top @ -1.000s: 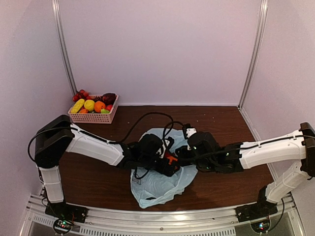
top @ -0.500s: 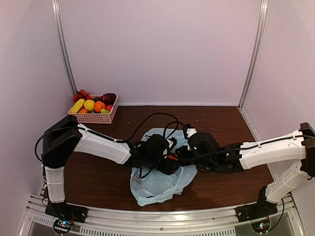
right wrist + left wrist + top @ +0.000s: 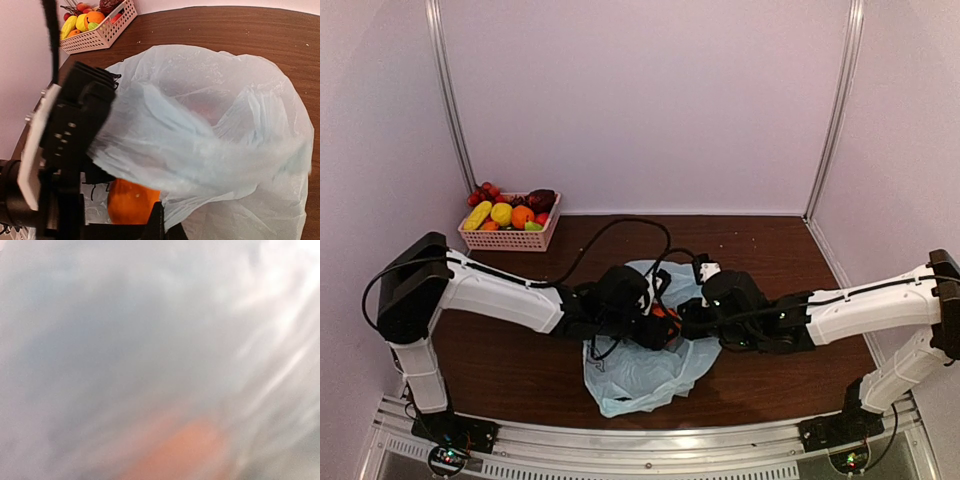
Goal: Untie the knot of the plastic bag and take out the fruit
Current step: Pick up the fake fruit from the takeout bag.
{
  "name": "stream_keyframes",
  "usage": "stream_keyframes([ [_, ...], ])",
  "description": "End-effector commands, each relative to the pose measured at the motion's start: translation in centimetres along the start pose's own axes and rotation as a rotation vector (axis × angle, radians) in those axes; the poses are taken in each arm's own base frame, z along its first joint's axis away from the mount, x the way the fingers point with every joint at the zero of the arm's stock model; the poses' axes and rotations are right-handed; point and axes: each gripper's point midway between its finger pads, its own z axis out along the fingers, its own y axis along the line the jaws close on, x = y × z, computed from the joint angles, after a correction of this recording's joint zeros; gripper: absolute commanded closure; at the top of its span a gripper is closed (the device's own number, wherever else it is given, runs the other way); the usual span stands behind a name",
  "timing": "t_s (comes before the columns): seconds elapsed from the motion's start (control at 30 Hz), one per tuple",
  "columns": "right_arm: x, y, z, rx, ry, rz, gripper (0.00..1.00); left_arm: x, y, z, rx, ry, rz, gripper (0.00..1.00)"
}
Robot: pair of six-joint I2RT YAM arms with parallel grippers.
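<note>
Right wrist view gives the clearest look: one orange fruit sits at the mouth of the plastic bag, under the raised film. From above, this fruit is right at the tips of the left pincer and just to the left of the right pincer. The knot I cannot find in any view. The bag mouth looks open, so I judge it is already undone.

The right pincer is fully closed, and the bag film runs down to its tips, so it seems to pinch the edge and hold the mouth up. For the left pincer, I cannot tell if its jaws are closed on the fruit or only stand around it. The film covers its own camera, and only an orange blur shows there.

I judge these risks:
- The round, smooth fruit may slip out and roll on the table if the jaws take it off centre.
- Film may be caught between the jaws and the fruit, and then the whole bag would be dragged along.
- If the thin edge slides out of the right pincer, the mouth would fall over the left pincer.
- The pink basket is far ahead and to the left of the left pincer, so a carry there would be long.
</note>
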Motion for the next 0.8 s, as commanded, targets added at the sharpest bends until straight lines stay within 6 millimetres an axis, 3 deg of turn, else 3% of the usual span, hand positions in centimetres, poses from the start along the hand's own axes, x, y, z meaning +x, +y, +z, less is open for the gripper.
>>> stream_keyframes([
  [0.0,-0.3,-1.1,-0.2,0.032,-0.023,0.023,1.00,-3.4,-2.1,-3.5,0.107,-0.139,-0.024,0.44],
  [0.27,-0.6,-1.3,-0.4,0.035,-0.032,0.029,1.00,-2.3,-1.8,-8.5,0.154,-0.168,-0.100,0.46],
  [0.57,-0.8,-1.5,-0.5,0.037,-0.035,0.030,1.00,-4.4,-0.6,-14.2,0.099,-0.225,-0.128,0.47],
  [0.63,-1.0,-1.4,-0.5,0.034,-0.038,0.031,1.00,-4.6,0.5,-15.2,0.072,-0.211,-0.138,0.46],
  [0.77,-1.2,-1.3,-0.8,0.030,-0.043,0.033,1.00,-5.8,4.8,-18.7,-0.023,-0.208,-0.160,0.44],
])
